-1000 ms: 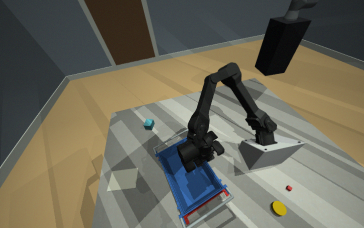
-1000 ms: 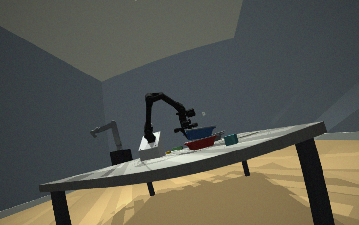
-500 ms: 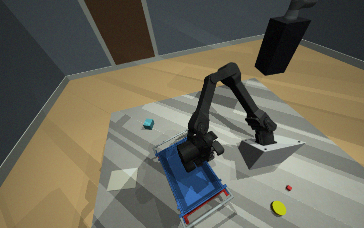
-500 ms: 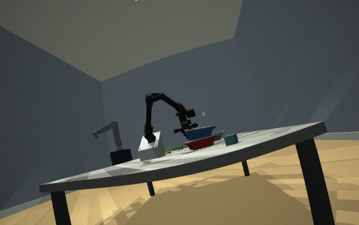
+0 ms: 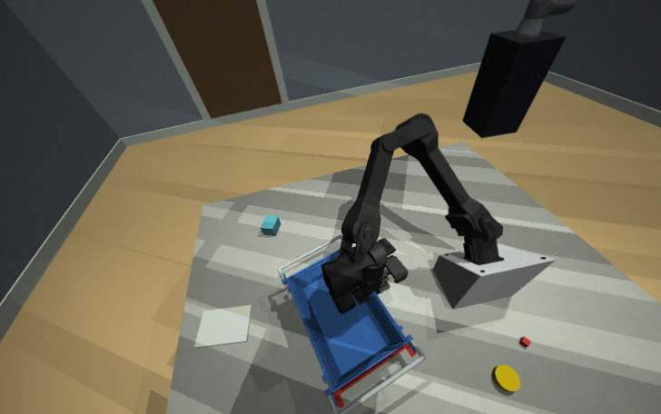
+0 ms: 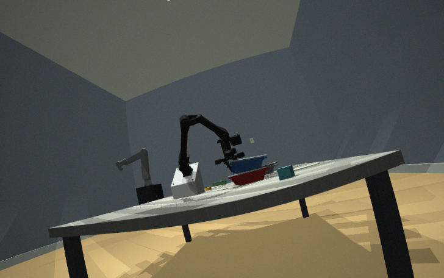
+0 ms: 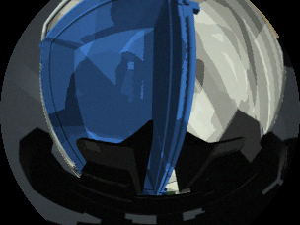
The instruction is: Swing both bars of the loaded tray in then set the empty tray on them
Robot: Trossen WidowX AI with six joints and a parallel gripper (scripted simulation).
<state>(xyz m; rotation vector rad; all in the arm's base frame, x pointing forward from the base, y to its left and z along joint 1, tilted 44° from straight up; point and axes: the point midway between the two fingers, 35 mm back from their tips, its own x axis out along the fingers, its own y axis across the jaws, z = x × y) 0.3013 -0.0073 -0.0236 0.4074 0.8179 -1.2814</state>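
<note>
My gripper [image 5: 373, 291] [image 6: 230, 168] [image 7: 159, 123] is shut on a long side wall of the empty blue tray [image 5: 350, 336] [image 6: 247, 165] [image 7: 113, 89]. The blue tray is over the red tray [image 5: 373, 369] [image 6: 250, 177], roughly parallel to it; whether they touch is unclear. The red tray stands on the table, its inside and load hidden by the blue tray. One pale wire bar [image 5: 382, 383] sticks out past the near end, with a red end edge showing inside it. Another pale wire bar [image 5: 310, 253] sticks out at the far end. Positions of the red tray's bars are unclear.
A teal cube [image 5: 270, 225] [image 6: 286, 172] is beyond the trays. A pale flat square [image 5: 224, 326] lies to their left. A yellow disc [image 5: 506, 378] and a small red cube [image 5: 525, 341] lie to the right. A green block [image 6: 219, 183] shows in the exterior view.
</note>
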